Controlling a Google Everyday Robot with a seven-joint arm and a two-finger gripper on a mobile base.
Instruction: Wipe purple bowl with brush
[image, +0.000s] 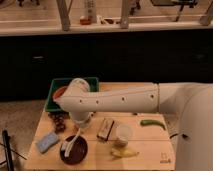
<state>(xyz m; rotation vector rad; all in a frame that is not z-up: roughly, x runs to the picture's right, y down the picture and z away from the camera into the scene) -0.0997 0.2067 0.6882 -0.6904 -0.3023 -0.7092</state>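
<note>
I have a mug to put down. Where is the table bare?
Front right of the table, between green pepper, banana and the edge. Crowded at left: the gripper over the purple bowl with the brush, blue sponge, dark grapes.
</note>
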